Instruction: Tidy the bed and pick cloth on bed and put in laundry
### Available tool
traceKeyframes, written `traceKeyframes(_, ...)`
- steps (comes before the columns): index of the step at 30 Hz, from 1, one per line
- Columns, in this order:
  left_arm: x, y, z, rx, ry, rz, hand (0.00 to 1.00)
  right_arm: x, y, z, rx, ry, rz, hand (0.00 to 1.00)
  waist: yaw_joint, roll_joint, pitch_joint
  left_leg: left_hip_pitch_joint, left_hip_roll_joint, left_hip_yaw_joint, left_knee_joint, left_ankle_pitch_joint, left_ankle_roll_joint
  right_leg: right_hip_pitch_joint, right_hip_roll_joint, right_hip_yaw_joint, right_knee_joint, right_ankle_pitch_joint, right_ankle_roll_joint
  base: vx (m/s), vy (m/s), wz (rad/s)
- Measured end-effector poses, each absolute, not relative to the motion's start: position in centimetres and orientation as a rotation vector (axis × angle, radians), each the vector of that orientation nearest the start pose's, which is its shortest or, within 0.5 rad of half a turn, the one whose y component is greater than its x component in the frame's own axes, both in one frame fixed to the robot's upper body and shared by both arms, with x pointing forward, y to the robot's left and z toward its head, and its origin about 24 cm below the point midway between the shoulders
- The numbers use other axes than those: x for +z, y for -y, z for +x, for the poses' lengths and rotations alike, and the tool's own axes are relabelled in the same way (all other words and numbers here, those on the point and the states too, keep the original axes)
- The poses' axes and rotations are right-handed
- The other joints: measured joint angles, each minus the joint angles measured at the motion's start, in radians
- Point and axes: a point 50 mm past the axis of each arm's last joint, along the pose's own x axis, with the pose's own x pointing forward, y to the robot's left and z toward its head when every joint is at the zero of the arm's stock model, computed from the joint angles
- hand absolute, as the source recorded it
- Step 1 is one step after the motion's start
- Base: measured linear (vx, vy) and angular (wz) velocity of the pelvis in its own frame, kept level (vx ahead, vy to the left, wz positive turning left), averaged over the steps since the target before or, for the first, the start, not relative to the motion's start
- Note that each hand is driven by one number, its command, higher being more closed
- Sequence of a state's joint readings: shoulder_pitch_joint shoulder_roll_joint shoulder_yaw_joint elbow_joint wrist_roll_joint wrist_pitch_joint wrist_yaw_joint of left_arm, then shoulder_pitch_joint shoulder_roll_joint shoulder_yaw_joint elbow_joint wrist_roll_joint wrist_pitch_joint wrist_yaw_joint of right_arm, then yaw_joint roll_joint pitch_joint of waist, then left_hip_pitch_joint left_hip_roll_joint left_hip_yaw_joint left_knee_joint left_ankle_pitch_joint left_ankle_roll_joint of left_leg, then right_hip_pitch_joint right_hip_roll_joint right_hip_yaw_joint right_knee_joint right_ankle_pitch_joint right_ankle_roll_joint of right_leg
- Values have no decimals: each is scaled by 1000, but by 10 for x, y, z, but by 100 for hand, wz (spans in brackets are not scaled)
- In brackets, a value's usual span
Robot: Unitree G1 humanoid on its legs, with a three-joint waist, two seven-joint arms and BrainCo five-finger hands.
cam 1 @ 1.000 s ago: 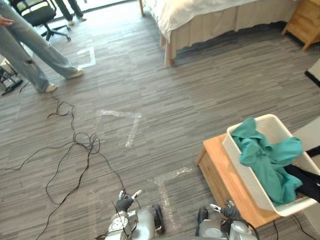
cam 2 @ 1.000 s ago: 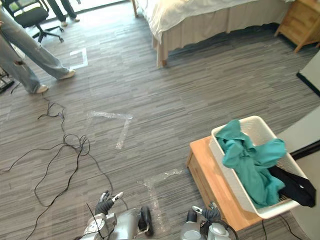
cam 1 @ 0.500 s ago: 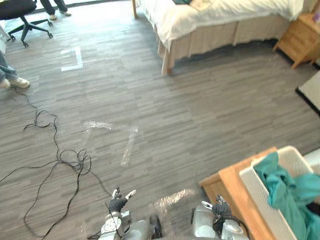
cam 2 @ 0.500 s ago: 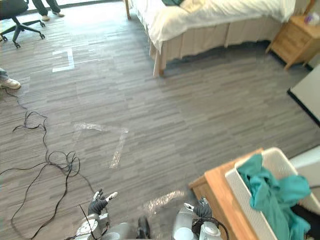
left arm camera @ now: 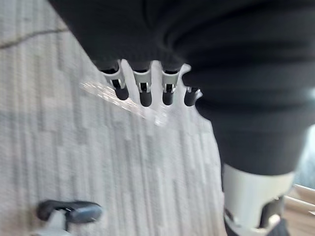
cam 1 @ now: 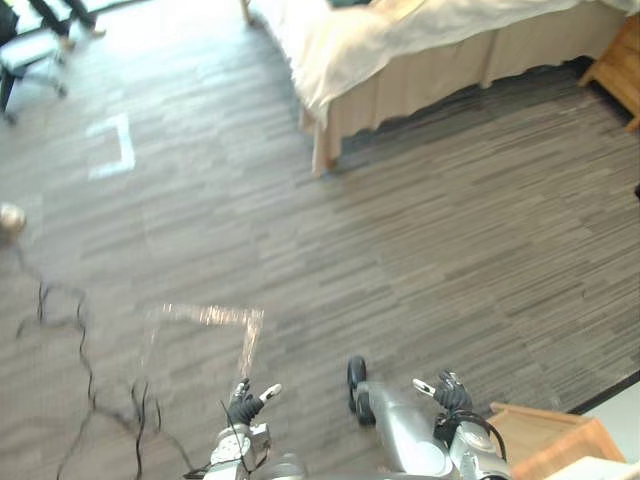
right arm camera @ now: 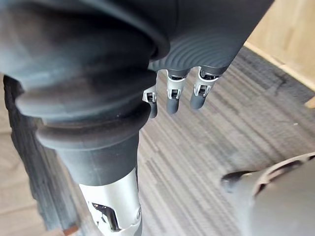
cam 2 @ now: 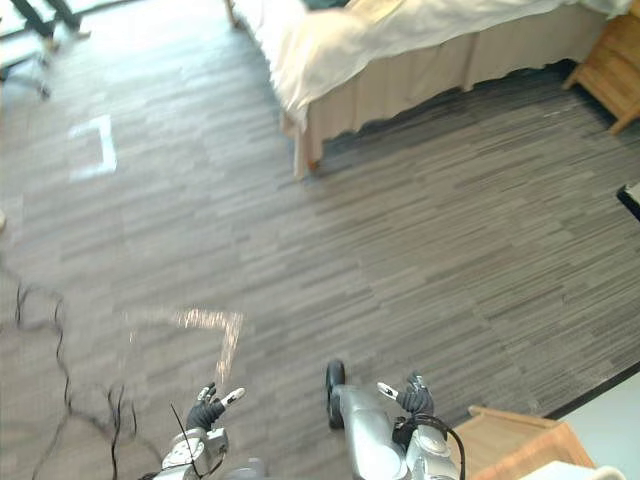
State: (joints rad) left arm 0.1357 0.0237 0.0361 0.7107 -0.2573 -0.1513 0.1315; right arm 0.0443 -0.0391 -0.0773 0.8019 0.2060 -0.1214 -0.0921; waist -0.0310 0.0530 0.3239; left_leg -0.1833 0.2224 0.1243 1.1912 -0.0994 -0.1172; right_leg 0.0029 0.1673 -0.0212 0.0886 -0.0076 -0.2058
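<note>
Held well above the floor [cam 1: 450,230], left hand [cam 1: 243,405] and right hand [cam 1: 447,392] are pointing forward loose-fingered (holding nothing), bed [cam 1: 420,40] far ahead.

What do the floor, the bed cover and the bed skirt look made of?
Floor: probably low-pile carpet, grey plank-like streaks.
Bed cover: soft cream fabric, draping in folds.
Bed skirt: beige cloth, hanging in flat panels.

grey carpet floor [cam 1: 450,230]: tape marks [cam 1: 205,315] | bed [cam 1: 430,90]: cream cover [cam 1: 340,35]
</note>
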Motion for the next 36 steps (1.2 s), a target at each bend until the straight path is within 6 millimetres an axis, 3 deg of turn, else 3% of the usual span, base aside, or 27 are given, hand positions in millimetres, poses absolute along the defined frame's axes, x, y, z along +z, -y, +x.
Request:
traceKeyframes(2, -121, -182, 143, 351, -692, -201, 0, -122, 183, 165, -281, -724, 149, 0, 18, 0, 0, -96, -16, -3, -82, -31, -3, 54, -1, 47, -26, -25, 31, 486, 94, -105)
traceKeyframes(3, -121, -184, 141, 366, -688, -207, 0, -124, 182, 162, -281, -737, 155, 0, 29, -5, 2, -150, -35, 6, -187, -66, 1, 91, -7, 66, -32, -63, 47, 642, 198, -94)
traceKeyframes(5, -121, -185, 137, 375, -693, -212, 0, -124, 182, 160, -284, -741, 157, 0, 30, -2, -2, -193, -66, 19, -431, -77, 14, 157, -24, 82, -38, -97, 83, 594, 207, -51)
traceKeyframes(6, -121, -185, 138, 375, -691, -215, 0, -124, 183, 160, -285, -741, 155, 0, 37, -9, -3, -192, -94, 20, -597, -72, 15, 182, -38, 96, -38, -113, 104, 644, 262, -37)
traceKeyframes(8, -119, -185, 139, 373, -682, -214, 0, -123, 191, 162, -302, -729, 147, 0, 55, -20, -6, -192, -148, 21, -1000, 32, 30, 258, -68, 126, -61, -150, 159, 774, 345, -50)
traceKeyframes(11, -123, -186, 133, 378, -706, -209, 0, -127, 195, 150, -314, -757, 131, 0, 71, -16, -41, -205, -147, 74, -1115, 54, 51, 337, -86, 171, -29, -235, 218, 646, 379, -61)
traceKeyframes(12, -125, -189, 129, 382, -720, -198, 0, -133, 194, 137, -322, -803, 129, 0, 78, -48, -78, -203, -171, 82, -1091, 207, 142, 329, -120, 182, 64, -302, 227, 715, 433, -47)
traceKeyframes(13, -126, -201, 126, 389, -733, -160, 0, -140, 185, 128, -313, -848, 141, 0, 70, -113, -115, -197, -220, 110, -1064, 249, 178, 266, -172, 167, 233, -331, 260, 867, 508, -27)
traceKeyframes(14, -124, -208, 129, 389, -725, -134, 0, -143, 179, 121, -306, -872, 146, 0, 68, -159, -118, -165, -265, 122, -1039, 230, 222, 183, -204, 148, 466, -276, 321, 866, 480, 5)
traceKeyframes(15, -123, -209, 132, 380, -725, -122, 0, -143, 177, 123, -299, -871, 141, 0, 61, -167, -118, -143, -286, 112, -1027, 200, 230, 131, -212, 143, 588, -190, 370, 737, 393, 32)
traceKeyframes(16, -122, -207, 136, 364, -721, -116, 0, -143, 177, 123, -291, -871, 134, 0, 36, -164, -116, -106, -311, 83, -1014, 163, 238, 68, -222, 133, 755, -115, 403, 714, 387, 58)
traceKeyframes(17, -122, -198, 139, 328, -723, -116, 0, -140, 178, 129, -282, -851, 126, 0, 18, -146, -103, -19, -327, 63, -1020, 124, 241, -8, -241, 97, 939, -139, 367, 557, 306, 57)
traceKeyframes(20, -122, -184, 142, 274, -723, -123, 0, -129, 174, 144, -218, -767, 94, 0, -3, -102, -91, 174, -337, -20, -1069, 100, 229, -129, -306, -39, 1002, -214, 298, 623, 305, 58)
traceKeyframes(23, -119, -177, 151, 237, -701, -120, 0, -120, 170, 156, -192, -705, 91, 0, -11, -81, -79, 274, -332, -111, -1093, 83, 201, -215, -306, -66, 731, -288, 313, 621, 125, 109)
traceKeyframes(24, -119, -177, 152, 236, -696, -121, 0, -119, 172, 157, -195, -696, 88, 0, -11, -81, -80, 301, -329, -147, -1091, 54, 155, -242, -291, -26, 566, -283, 317, 565, -19, 129)
traceKeyframes(25, -119, -177, 151, 236, -700, -121, 0, -119, 172, 156, -199, -698, 89, 0, -12, -84, -80, 321, -327, -176, -1091, 26, 113, -259, -277, 41, 407, -251, 310, 566, -51, 133)
traceKeyframes(26, -119, -177, 151, 237, -701, -120, 0, -119, 173, 156, -200, -699, 89, 0, -12, -88, -82, 332, -324, -183, -1090, 9, 96, -264, -273, 76, 334, -218, 304, 566, -106, 146)
traceKeyframes(27, -120, -182, 147, 255, -708, -118, 0, -121, 172, 152, -204, -709, 93, 0, -6, -95, -85, 369, -309, -192, -1086, -49, 68, -270, -266, 118, 195, -82, 293, 589, -163, 107)
traceKeyframes(29, -125, -190, 131, 314, -745, -127, 0, -123, 168, 149, -191, -721, 102, 0, -2, -112, -96, 409, -307, -200, -1046, -136, 74, -294, -266, 121, 215, 56, 283, 630, -232, 68)
traceKeyframes(30, -128, -185, 123, 342, -763, -169, 0, -119, 170, 155, -182, -697, 100, 0, 8, -68, -101, 404, -266, -190, -982, -162, 62, -310, -232, 91, 294, 10, 242, 497, -226, 25)
traceKeyframes(33, -123, -172, 125, 325, -726, -220, 0, -110, 175, 159, -188, -647, 102, 0, 11, -43, -98, 306, -225, -143, -741, -158, 56, -268, -221, 45, 300, -78, 226, 413, -215, 36)
traceKeyframes(34, -119, -167, 130, 313, -697, -243, 0, -108, 175, 159, -191, -638, 103, 0, 12, -36, -96, 221, -176, -83, -575, -154, 27, -224, -213, 18, 270, -91, 210, 364, -175, 63)
traceKeyframes(36, -111, -168, 136, 305, -647, -249, 0, -95, 177, 163, -211, -573, 126, 0, 23, -49, -87, 165, -71, 103, -479, -168, 49, -108, -221, -25, 203, -108, 188, 399, -172, 48)
